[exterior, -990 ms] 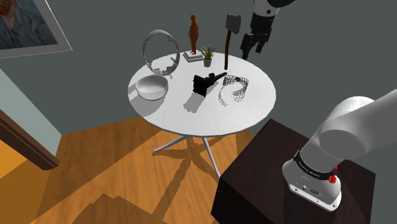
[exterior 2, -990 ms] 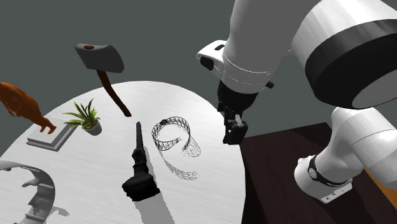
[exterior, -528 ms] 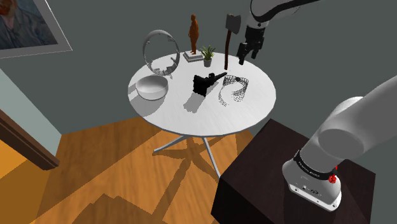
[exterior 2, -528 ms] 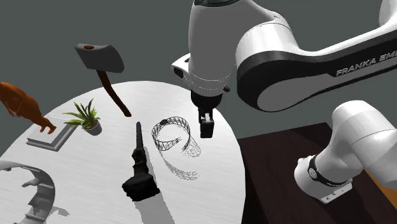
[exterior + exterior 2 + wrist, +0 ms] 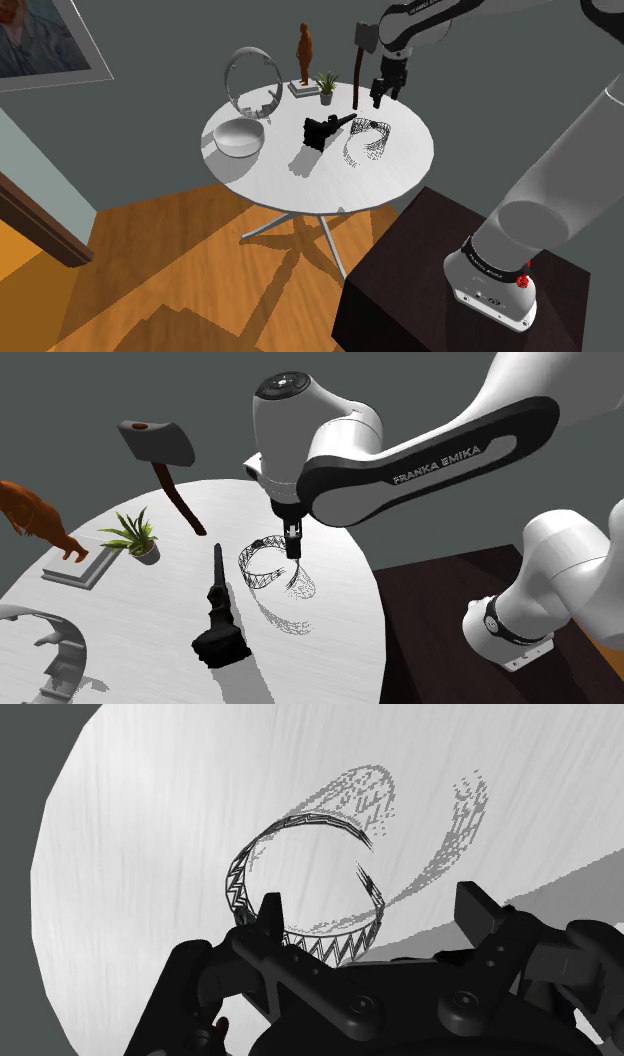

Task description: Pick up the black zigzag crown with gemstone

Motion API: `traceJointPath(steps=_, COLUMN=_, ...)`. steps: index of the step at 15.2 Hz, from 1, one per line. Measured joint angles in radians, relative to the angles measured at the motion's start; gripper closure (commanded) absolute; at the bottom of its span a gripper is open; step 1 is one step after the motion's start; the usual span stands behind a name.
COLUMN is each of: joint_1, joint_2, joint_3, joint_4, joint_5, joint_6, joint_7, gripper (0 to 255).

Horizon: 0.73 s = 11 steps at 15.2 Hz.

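The arm has swung in from the shoulder view's right and come lower, so the gripper (image 5: 382, 95) now hangs just above the crown (image 5: 368, 130). Left to right on the table (image 5: 403, 166) stand a bowl (image 5: 238, 137), a black tool (image 5: 325, 130), then the wiry zigzag crown near the right rim. The fingers (image 5: 272, 912) are spread apart, grasping nothing, with the ring's near side between them. The likely risk is that the thin band slips or tips if they close off-centre, or gets shoved into the tool beside it.
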<state>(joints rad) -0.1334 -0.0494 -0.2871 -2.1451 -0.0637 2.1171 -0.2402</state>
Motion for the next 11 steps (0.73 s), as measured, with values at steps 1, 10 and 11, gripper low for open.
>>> traceJointPath(steps=1, joint_1=-0.006, joint_2=0.044, joint_3=-0.009, joint_4=0.027, joint_5=0.013, joint_6=0.013, joint_7=-0.020, gripper=0)
traceJointPath(steps=10, joint_1=-0.088, joint_2=0.398, joint_3=-0.031, joint_4=0.277, joint_5=0.126, joint_6=0.062, joint_7=-0.158, gripper=0)
traceJointPath(steps=11, joint_1=-0.099, joint_2=0.432, joint_3=-0.030, joint_4=0.299, joint_5=0.136, joint_6=0.068, joint_7=-0.169, gripper=0)
